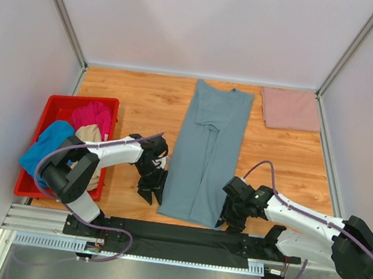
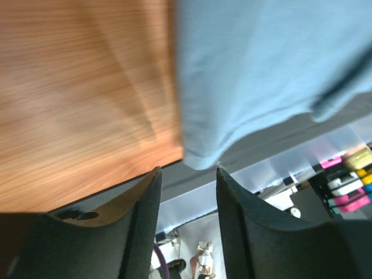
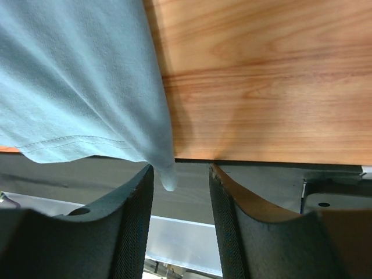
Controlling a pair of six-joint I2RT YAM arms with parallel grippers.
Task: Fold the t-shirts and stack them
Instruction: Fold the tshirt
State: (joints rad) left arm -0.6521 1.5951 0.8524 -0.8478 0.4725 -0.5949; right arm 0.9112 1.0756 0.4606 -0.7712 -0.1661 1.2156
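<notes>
Left end effector (image 2: 188, 171), right end effector (image 3: 181, 168), half-open, empty, beside t-shirt (image 1: 209, 149)

Two grippers are waiting at the near corners of a long t-shirt.

The left gripper (image 1: 150, 189) is hanging just beside the near left corner of the grey-blue t-shirt (image 1: 208, 155). The shirt is lying folded into a long strip on the wooden table (image 1: 144, 101) and is stretching away from both grippers toward the back wall. The right gripper (image 1: 226, 219) is sitting at the near right corner of this shirt. Far beyond the right gripper, the pink t-shirt (image 1: 289, 109) is lying flat and folded. To the outer side of the left gripper, the red bin (image 1: 55, 106) is holding the blue t-shirt (image 1: 45, 147), the magenta t-shirt (image 1: 93, 114) and the beige t-shirt (image 1: 87, 133), all crumpled.
</notes>
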